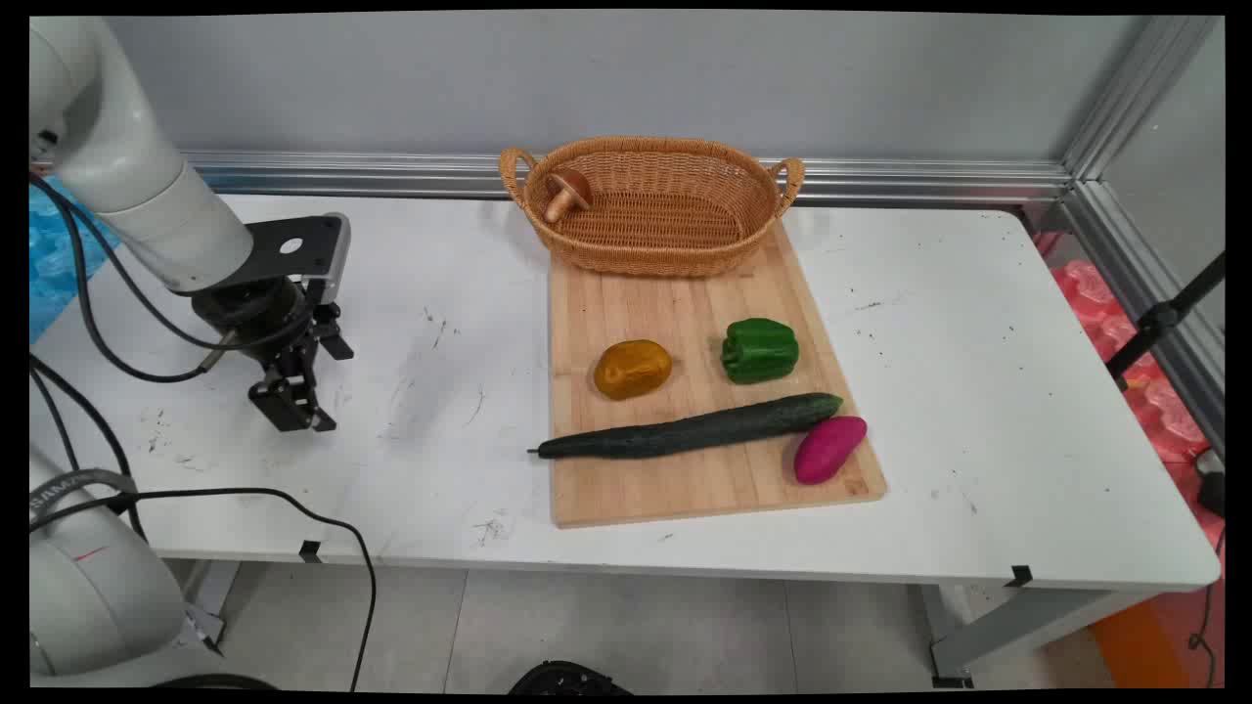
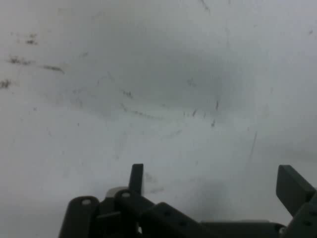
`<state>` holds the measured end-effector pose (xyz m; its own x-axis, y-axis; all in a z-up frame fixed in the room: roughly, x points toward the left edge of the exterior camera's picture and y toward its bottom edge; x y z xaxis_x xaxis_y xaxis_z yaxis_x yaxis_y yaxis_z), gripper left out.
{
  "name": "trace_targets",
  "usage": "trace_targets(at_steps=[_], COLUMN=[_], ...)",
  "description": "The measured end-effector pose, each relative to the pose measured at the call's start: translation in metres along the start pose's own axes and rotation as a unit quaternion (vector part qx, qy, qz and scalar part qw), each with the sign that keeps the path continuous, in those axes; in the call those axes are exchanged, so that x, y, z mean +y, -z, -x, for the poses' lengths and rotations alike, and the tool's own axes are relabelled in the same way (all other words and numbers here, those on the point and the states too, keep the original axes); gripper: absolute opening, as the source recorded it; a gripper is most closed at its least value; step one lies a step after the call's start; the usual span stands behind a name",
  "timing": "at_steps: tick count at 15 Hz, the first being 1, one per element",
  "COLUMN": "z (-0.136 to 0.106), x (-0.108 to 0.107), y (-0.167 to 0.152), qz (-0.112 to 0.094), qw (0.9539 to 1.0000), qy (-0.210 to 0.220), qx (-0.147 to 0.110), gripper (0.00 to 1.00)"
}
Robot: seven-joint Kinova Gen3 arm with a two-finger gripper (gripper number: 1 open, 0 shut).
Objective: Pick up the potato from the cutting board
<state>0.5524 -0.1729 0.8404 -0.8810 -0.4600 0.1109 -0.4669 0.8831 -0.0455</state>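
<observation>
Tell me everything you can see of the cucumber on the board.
The cucumber is long, dark green and slightly curved, whole, lying flat across the wooden cutting board. Its thin stem end overhangs the board's left edge; its blunt end lies next to the magenta sweet potato, maybe touching it. No gripper contact.

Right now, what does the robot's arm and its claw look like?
The arm is made of smooth, rounded white tubes. Thin black cables hang from it. A flat black plate sits at the wrist, and under it is a black gripper with two straight black fingers on jointed metal links.
</observation>
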Motion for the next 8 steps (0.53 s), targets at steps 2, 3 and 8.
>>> trace_targets(at_steps=[2,3,8], z=[-0.008,-0.015,-0.059], x=[-0.002,-0.004,-0.015], y=[0.001,0.001,0.009], qz=[0.001,0.002,0.005], qw=[0.9999,0.9997,0.9969], qy=[0.005,0.008,0.021], qx=[0.012,0.022,0.075], gripper=[1.00,1.00,1.00])
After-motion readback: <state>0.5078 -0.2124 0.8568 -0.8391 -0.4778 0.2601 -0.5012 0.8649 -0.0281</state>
